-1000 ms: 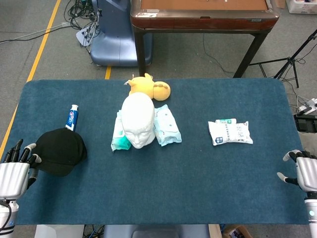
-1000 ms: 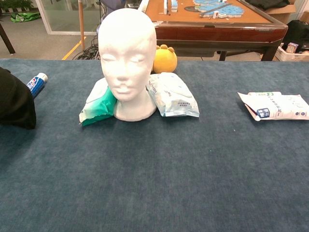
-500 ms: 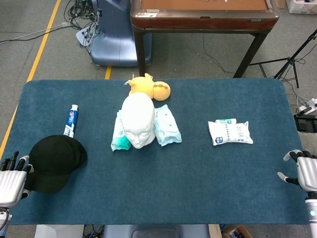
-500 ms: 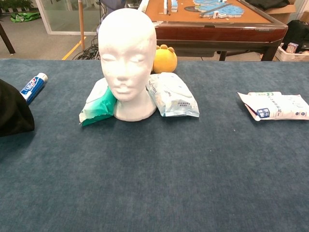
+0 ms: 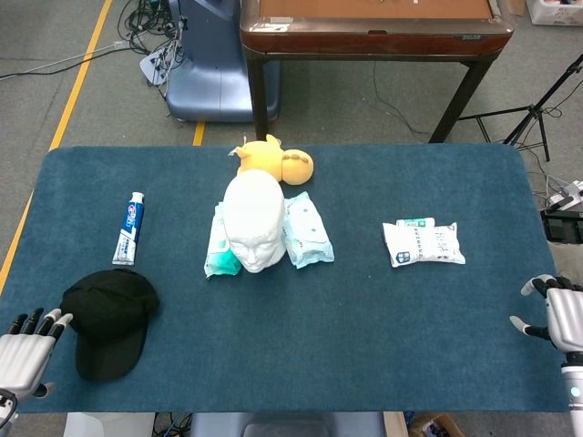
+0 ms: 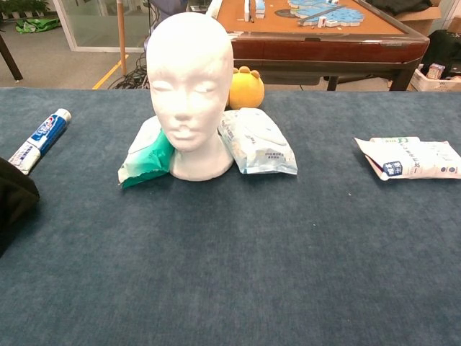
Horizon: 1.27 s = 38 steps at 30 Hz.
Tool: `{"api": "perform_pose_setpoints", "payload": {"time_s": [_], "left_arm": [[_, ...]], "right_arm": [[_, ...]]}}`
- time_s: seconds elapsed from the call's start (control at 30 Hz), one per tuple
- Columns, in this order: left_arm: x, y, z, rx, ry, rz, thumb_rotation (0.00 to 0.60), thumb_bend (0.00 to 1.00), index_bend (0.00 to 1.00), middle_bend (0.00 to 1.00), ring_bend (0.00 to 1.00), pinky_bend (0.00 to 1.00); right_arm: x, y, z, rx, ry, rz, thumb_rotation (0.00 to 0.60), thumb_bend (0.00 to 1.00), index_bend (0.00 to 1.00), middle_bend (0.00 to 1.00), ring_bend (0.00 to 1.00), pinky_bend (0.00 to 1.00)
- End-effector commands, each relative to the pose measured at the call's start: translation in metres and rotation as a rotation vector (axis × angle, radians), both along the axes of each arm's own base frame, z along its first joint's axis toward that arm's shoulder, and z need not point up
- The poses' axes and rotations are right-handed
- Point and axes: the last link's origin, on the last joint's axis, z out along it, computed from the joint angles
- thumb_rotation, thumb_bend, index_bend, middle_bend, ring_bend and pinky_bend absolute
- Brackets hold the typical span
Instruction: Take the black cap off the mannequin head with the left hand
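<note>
- Fingers of your left hand point(image 5: 25, 357) sit slightly apart and extended at the near left corner of the table point(image 5: 364, 337); they hold nothing.
- Your left fingertips lie just beside the black cap point(image 5: 107, 309), and you cannot tell from the head view whether they touch it.
- Your right hand point(image 5: 560, 320) sits at the near right edge of the table, fingers spread and empty.
- You see the black cap lying flat on the blue table surface, off the mannequin head point(image 5: 254, 221) and well to its left; the chest view shows only a dark edge of it at the left border.
- You find the mannequin head bare and upright at table centre, with wipe packets point(image 5: 308, 229) touching its base on both sides.
- A toothpaste tube point(image 5: 128, 228) lies beyond the cap, apart from it.
- A yellow plush toy point(image 5: 273, 160) sits just behind the head.
- A white packet point(image 5: 423, 243) lies well to the right.
</note>
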Motion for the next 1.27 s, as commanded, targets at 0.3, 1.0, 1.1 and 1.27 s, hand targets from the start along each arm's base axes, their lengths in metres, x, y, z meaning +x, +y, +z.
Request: {"api": "perform_pose_setpoints", "payload": {"time_s": [0.3, 1.0, 1.1, 1.27], "left_arm": [[-0.003, 0.014, -0.002, 0.103, -0.024, -0.075, 0.600, 0.01, 0.00, 0.08, 0.00, 0.07], [-0.046, 0.030, -0.038, 0.168, -0.308, -0.105, 0.600, 0.03, 0.14, 0.19, 0.09, 0.20], [-0.052, 0.033, -0.036, 0.167, -0.298, -0.100, 0.600, 0.03, 0.15, 0.19, 0.09, 0.20], [-0.055, 0.036, -0.035, 0.178, -0.306, -0.087, 0.600, 0.03, 0.15, 0.19, 0.09, 0.20]], "right_arm": [[0.000, 0.000, 0.000, -0.002, -0.002, 0.003, 0.600, 0.07, 0.48, 0.39, 0.30, 0.37], [0.005, 0.008, 0.003, -0.043, 0.012, 0.025, 0.600, 0.07, 0.48, 0.39, 0.30, 0.37], [0.005, 0.009, 0.004, -0.049, 0.011, 0.027, 0.600, 0.07, 0.48, 0.39, 0.31, 0.37], [0.005, 0.011, 0.006, -0.057, 0.006, 0.027, 0.600, 0.07, 0.48, 0.39, 0.30, 0.37]]}}
